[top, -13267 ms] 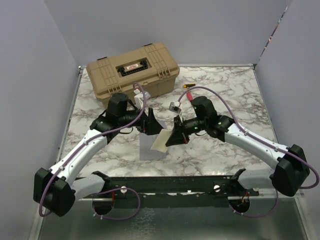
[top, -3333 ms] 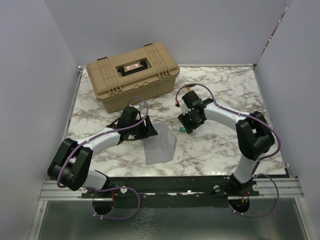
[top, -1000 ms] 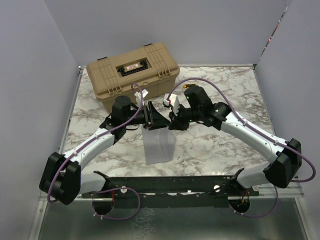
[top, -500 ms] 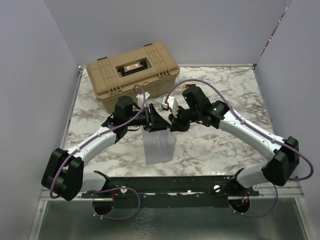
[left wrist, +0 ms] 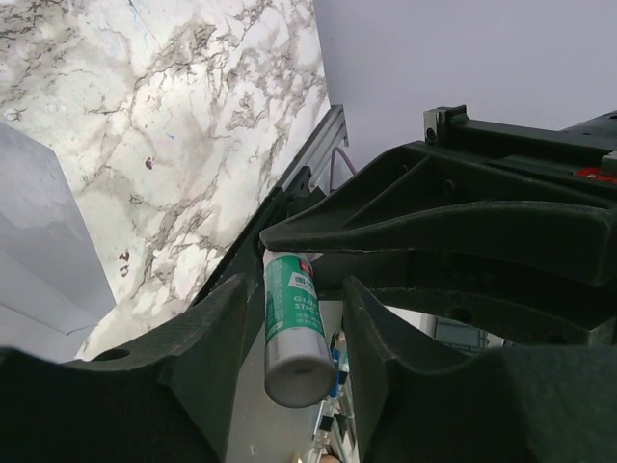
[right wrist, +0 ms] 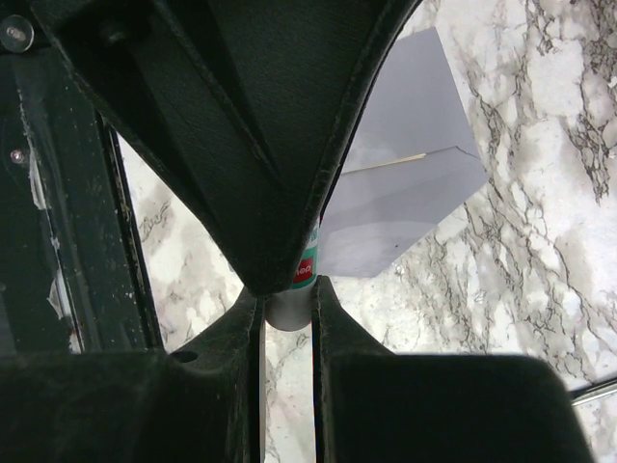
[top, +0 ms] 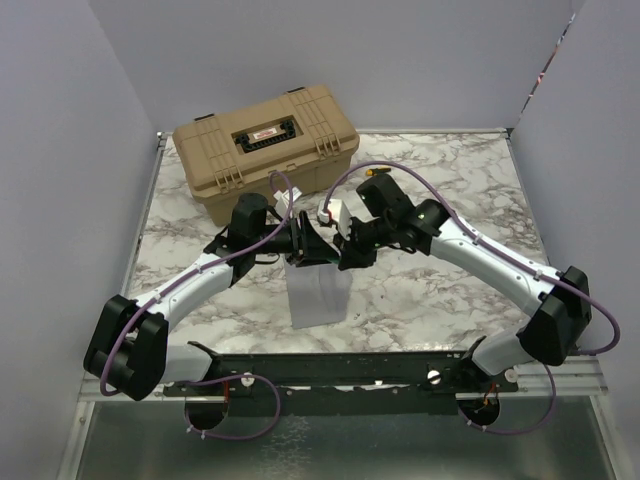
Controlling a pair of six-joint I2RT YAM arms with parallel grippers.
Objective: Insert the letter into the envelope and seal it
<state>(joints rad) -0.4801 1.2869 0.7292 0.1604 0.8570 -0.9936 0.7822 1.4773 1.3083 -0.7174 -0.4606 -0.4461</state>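
The grey-lilac envelope (top: pixel 318 290) lies flat on the marble table with its pointed flap open; it also shows in the right wrist view (right wrist: pixel 405 183) and the left wrist view (left wrist: pixel 39 241). Of the letter only a thin tan edge (right wrist: pixel 390 164) shows at the envelope's mouth. My right gripper (top: pixel 345 250) is shut on the white end of a green glue stick (right wrist: pixel 288 309) above the envelope's far end. My left gripper (top: pixel 318 245) faces it, its jaws open around the stick's other end (left wrist: pixel 289 328) with a gap on both sides.
A tan hard case (top: pixel 265 150) stands at the back left of the table. A small orange-tipped tool (top: pixel 376 172) lies behind the right arm. The black rail (top: pixel 340 370) runs along the near edge.
The glue stick that lay on the table is now in my right gripper. Over the last second my right gripper moved closer to the left one above the envelope.
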